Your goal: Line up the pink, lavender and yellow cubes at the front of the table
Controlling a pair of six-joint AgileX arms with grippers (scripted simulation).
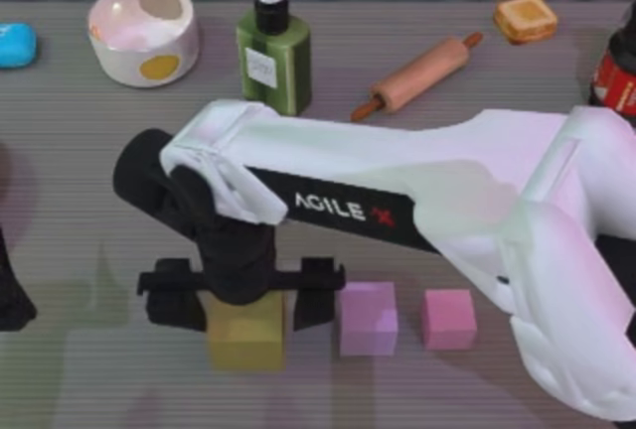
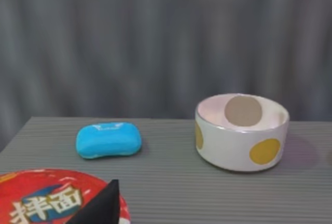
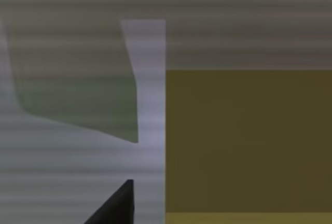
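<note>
Three cubes stand in a row near the table's front edge: the yellow cube on the left, the lavender cube in the middle, the pink cube on the right. My right gripper hangs directly over the yellow cube, open, its black fingers spread wider than the cube. The right wrist view shows one fingertip with a gap to the yellow cube. My left gripper is parked at the table's left edge, open, with one fingertip in its wrist view.
Along the back stand a blue soap bar, a white bowl with yellow dots, a green pump bottle, a rolling pin, a toast-coloured block and a red-labelled bottle. A red noodle tub sits under the left gripper.
</note>
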